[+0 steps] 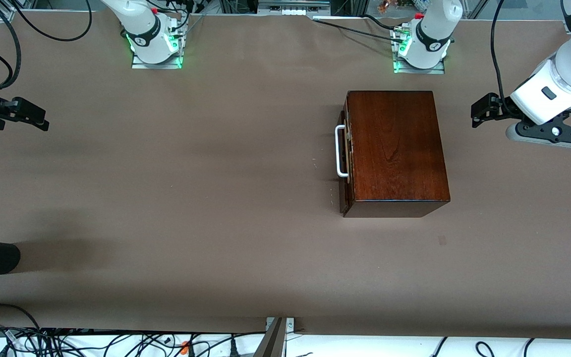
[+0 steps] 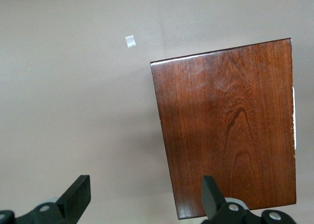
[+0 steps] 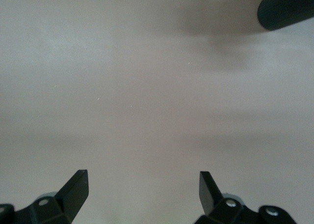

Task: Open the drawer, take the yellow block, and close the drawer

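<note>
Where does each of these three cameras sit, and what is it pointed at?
Front view: high across the table, facing both bases; shows the wooden box, left gripper, right gripper.
Left wrist view: on the left arm, looking down at the box past open fingers.
Right wrist view: looks down at bare table; open fingers.
Shared: the box.

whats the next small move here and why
Probably bring the open right gripper across the table toward the white handle. The drawer looks shut, no yellow block shows, and the handle faces the right arm's end. The open left gripper waits beside the box.
</note>
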You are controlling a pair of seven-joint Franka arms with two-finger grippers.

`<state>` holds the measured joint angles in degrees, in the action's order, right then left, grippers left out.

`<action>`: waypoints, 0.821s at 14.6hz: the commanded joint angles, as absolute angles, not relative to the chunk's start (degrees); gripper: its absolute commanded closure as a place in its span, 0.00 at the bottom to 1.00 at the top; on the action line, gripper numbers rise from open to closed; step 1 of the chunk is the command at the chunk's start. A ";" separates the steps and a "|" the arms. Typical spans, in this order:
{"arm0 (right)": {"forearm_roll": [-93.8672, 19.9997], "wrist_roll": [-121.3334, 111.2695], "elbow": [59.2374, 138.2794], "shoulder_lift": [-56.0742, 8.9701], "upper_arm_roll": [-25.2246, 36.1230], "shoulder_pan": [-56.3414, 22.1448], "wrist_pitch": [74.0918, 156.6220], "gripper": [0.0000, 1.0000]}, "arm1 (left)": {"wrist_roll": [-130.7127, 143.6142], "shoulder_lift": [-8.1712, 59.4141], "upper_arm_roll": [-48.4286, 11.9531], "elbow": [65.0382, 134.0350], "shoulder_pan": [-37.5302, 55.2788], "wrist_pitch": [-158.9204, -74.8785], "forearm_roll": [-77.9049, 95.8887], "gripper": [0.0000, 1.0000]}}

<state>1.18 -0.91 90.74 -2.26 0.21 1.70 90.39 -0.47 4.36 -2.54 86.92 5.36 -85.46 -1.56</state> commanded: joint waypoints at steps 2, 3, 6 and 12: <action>0.00 3.25 90.53 -0.44 -0.26 1.93 87.19 0.00 | -1.58 5.54 -2.64 84.46 5.36 -84.02 -2.90 0.00; 0.09 3.16 90.44 -0.27 -0.26 1.93 87.01 0.00 | -1.58 5.54 -2.64 84.46 5.27 -84.02 -2.90 0.00; 0.61 1.77 90.35 0.52 0.52 1.93 86.84 0.00 | -1.58 5.54 -2.64 84.46 5.27 -84.02 -2.81 0.00; 0.26 1.76 90.53 0.44 0.88 1.76 86.92 0.00 | -1.58 5.80 -2.11 84.64 5.18 -84.11 -2.46 0.00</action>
<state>0.89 1.87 90.67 0.49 1.04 1.69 87.56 -0.47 4.42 -2.24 86.92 5.15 -85.46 -1.56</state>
